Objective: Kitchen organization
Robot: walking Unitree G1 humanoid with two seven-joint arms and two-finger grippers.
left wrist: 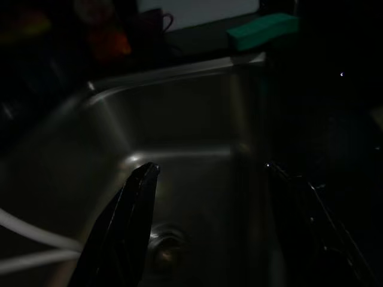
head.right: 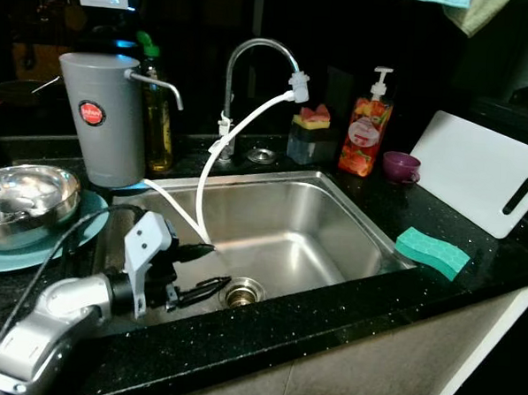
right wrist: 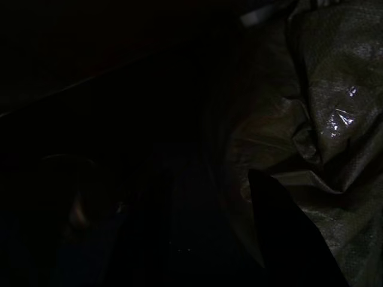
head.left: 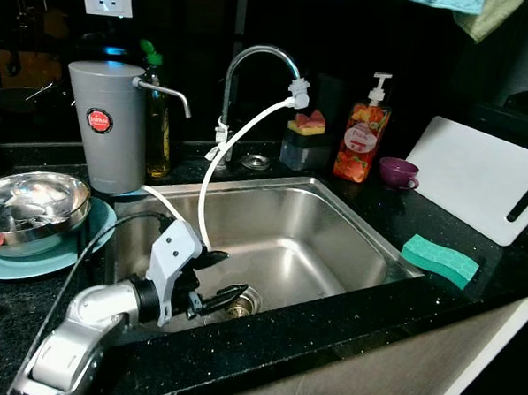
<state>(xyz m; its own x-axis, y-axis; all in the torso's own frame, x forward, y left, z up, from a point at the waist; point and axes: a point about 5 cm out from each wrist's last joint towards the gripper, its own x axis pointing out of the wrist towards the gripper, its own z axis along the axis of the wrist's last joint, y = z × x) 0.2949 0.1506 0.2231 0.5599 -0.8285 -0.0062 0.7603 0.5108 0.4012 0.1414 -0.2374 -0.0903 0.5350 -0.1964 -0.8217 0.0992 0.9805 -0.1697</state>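
Our left gripper (head.left: 222, 275) is held level above the sink (head.left: 334, 214), fingers spread wide and empty, seemingly poised above the drain (head.left: 241, 304); the green sponge (head.left: 439, 259) waits on the surface at the sink's corner; beyond stands the soap bottle (head.left: 363, 132).

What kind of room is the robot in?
Most likely a home kitchen. There is a shiny steel sink with a curved silver tap, an orange bottle of dish soap behind it, and a white plastic cutting board leaning on the black counter.
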